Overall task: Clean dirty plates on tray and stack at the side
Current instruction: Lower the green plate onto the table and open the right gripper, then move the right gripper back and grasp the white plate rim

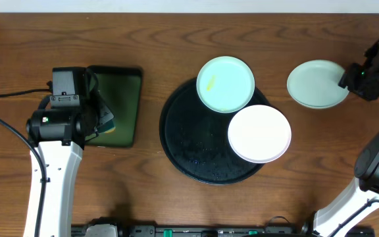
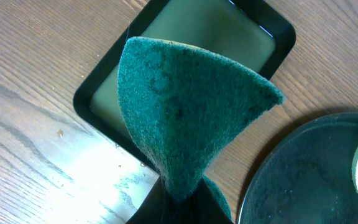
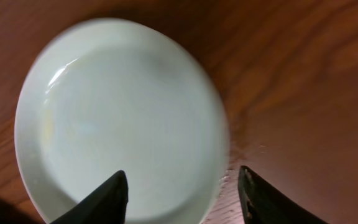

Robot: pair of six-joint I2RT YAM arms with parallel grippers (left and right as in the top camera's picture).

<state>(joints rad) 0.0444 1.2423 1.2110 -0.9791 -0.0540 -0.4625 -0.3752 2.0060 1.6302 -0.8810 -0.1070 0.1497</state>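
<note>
The left gripper (image 2: 178, 208) pinches a green scouring pad (image 2: 185, 106) above the dark green rectangular tray (image 1: 125, 99). Its dark fingertips show at the pad's lower end. On the round black tray (image 1: 189, 141) lie a mint plate with a yellowish smear (image 1: 226, 83) and a white plate (image 1: 259, 133), both overhanging the rim. A second mint plate (image 3: 123, 118) lies on the wooden table (image 1: 176, 39) to the right of the black tray, blurred in the right wrist view. The right gripper (image 3: 182, 174) stands spread over this plate's edge. Whether a finger touches it is unclear.
</note>
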